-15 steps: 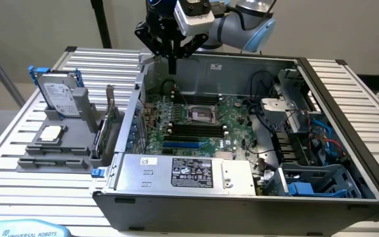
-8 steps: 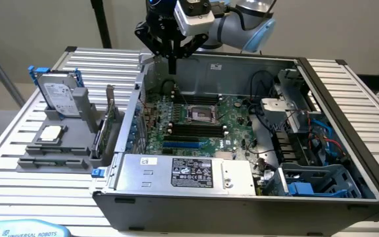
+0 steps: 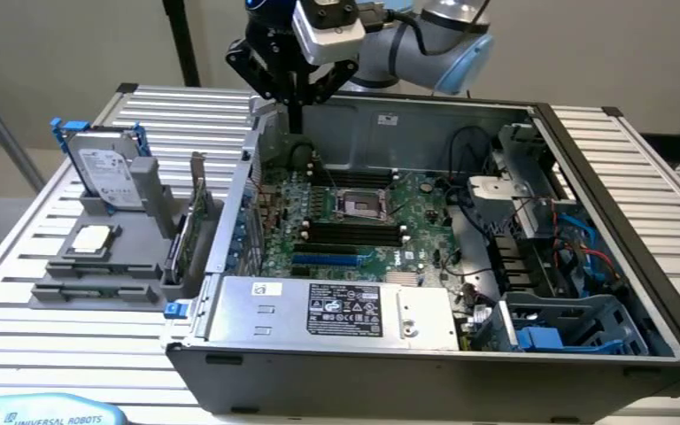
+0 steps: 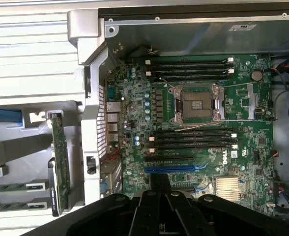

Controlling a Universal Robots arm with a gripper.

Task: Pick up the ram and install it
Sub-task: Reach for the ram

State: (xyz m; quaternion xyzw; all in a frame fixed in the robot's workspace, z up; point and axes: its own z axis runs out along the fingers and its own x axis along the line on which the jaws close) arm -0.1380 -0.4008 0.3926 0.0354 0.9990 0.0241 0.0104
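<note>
Two ram sticks (image 4: 12, 187) lie flat, side by side, in a grey holder (image 4: 16, 147) outside the open computer case; they are thin dark-green strips. My gripper (image 3: 297, 115) hangs above the case's back corner on the exterior view's left, fingers shut together with nothing between them. In the wrist view the gripper (image 4: 159, 189) shows as a dark closed tip over the motherboard's lower slots. Empty black memory slots (image 4: 193, 138) flank the processor socket (image 4: 196, 103) on both sides. The ram sits well away from the gripper, beyond the case wall.
The grey holder (image 3: 57, 297) also carries an upright hard drive (image 3: 110, 177), a silver processor chip (image 3: 92, 239) and a green expansion card (image 3: 198, 212) standing on edge. The case's power supply (image 3: 334, 310), cables (image 3: 576, 248) and drive cage (image 3: 565, 328) fill its other side.
</note>
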